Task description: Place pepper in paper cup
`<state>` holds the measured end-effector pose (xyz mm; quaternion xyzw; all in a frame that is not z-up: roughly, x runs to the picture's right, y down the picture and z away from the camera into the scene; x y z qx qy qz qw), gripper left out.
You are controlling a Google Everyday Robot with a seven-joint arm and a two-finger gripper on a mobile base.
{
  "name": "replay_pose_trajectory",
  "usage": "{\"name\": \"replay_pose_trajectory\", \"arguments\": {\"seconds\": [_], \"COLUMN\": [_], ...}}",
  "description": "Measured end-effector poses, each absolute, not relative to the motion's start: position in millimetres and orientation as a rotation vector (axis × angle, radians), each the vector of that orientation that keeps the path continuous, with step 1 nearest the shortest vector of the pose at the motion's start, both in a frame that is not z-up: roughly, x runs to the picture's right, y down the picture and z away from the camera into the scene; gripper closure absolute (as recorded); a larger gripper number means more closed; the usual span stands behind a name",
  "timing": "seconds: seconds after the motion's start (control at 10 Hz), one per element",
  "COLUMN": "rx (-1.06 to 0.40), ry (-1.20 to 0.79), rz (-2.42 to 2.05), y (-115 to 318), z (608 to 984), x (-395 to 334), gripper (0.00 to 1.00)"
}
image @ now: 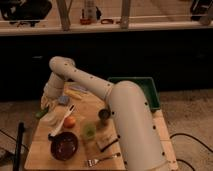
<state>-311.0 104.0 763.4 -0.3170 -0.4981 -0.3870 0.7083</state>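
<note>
The gripper hangs over the far-left edge of the wooden table, at the end of the pale arm that folds down from its elbow. The jaws are part open and have hold of the pepper.

In the jaws, above the table's left edge, is the pepper, a dark-green sliver. Just beside the jaws on the camera side is the paper cup, a whitish shape that seems to lie tipped rather than stand, though the view is too soft to be sure. Further out toward the table's middle sits the round orange fruit. Beyond that are the light-green cup and the dark metallic cup, with the dark bowl nearest the camera.

The step in hand looks like the placing of the pepper. To do it well, the jaws should let the pepper go over the paper cup. They should come straight down, not from the side, because a nudge could shift the paper cup.

The paper cup is so close to the jaws that a low sweep would likely knock it. The carry is short. The pepper should be centred over the cup's mouth, pointed end first, and let go low.
</note>
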Motion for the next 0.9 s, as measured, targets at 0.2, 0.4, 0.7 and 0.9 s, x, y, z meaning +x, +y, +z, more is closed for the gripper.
{"name": "replay_pose_trajectory", "arguments": {"seconds": [0.2,0.4,0.7,0.9], "rx": [-0.705,-0.7,-0.713,-0.719], "ry": [-1.11,-1.127,-1.153,-1.163], "rz": [-0.858,-0.862,-0.886,-0.899], "y": [104.5,103.9,104.3,104.1], "z": [763.6,763.8,763.3,763.0], "x": [-310.2,-311.0,-310.8,-312.1], "gripper": [0.2,0.2,0.2,0.2]}}
